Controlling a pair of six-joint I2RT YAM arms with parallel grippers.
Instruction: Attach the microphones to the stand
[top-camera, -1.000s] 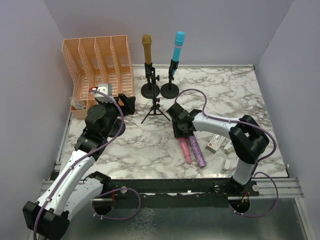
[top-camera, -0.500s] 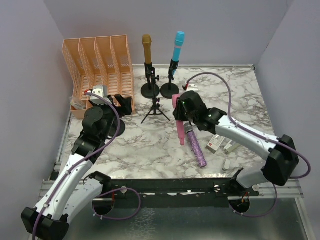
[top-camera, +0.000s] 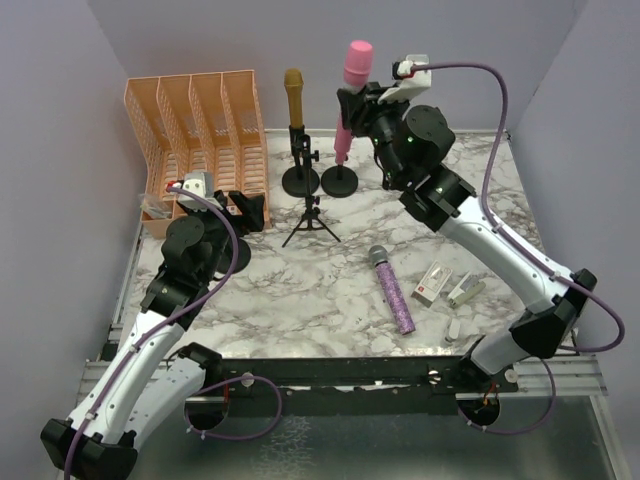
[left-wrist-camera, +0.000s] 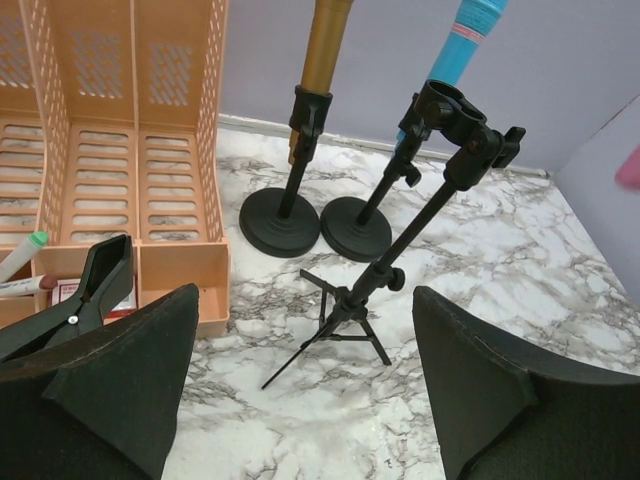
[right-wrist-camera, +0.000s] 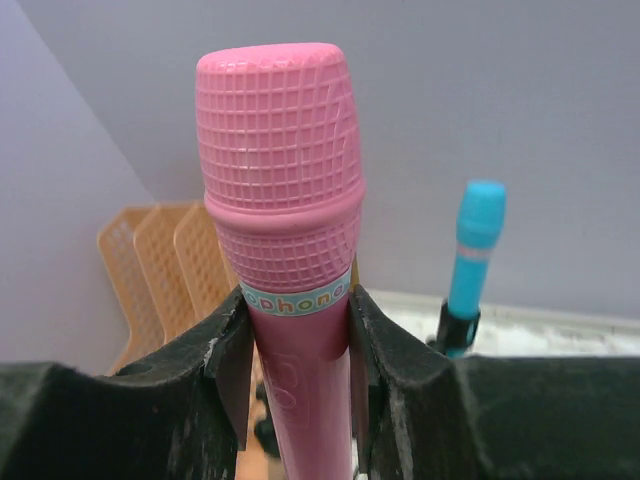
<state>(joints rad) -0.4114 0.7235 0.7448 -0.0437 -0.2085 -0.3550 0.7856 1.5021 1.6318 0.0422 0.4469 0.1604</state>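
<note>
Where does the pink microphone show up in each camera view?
Top external: the pink microphone is at top centre, held high in the right gripper.
Left wrist: only a pink sliver at the right edge, probably it.
Right wrist: centre of the picture, upright between the fingers.
Shared landmark: the orange file rack.

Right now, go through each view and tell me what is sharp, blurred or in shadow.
Top external: even, soft light, everything sharp, only faint shadows on the marble table. Left wrist: the left gripper is dark and soft close to the lens; the tripod stand is crisp. Right wrist: the pink microphone is sharp, the cyan microphone and orange file rack behind it blurred.
</note>
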